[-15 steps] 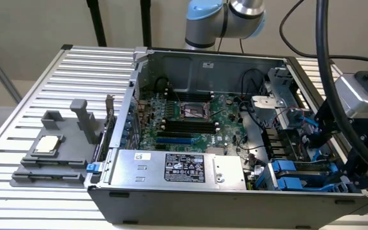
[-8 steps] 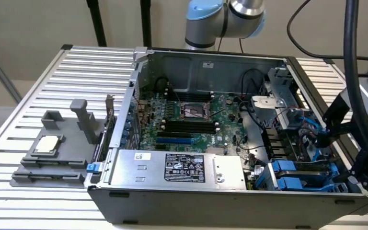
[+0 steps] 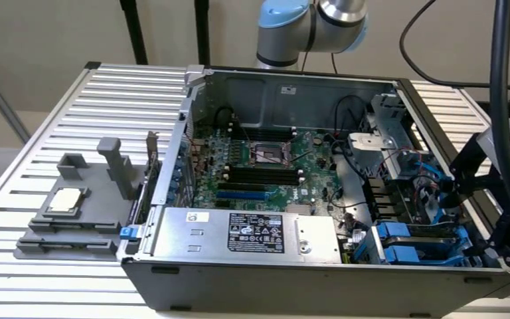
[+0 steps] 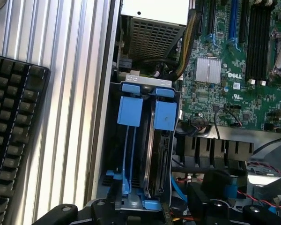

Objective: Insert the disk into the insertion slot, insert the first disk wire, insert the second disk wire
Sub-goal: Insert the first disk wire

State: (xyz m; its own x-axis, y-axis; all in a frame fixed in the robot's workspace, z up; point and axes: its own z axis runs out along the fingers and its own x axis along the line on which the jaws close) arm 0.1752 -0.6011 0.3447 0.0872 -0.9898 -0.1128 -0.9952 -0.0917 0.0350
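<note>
The insertion slot is the grey drive bay with blue rails at the front corner of the open computer case, on the exterior view's right. In the wrist view the bay holds two blue carrier tabs. Under the tab nearer the motherboard, the disk sits edge-on inside the bay, its connector end showing. A blue wire curls beside that end. My gripper hangs over the case's edge beside the bay, open with nothing between its fingers; its black body shows just past the bay's end.
The green motherboard fills the case's middle, with the large silver box with a black label at the front. A grey fixture stands on the slatted table at the exterior view's left. A black keyboard lies beside the case.
</note>
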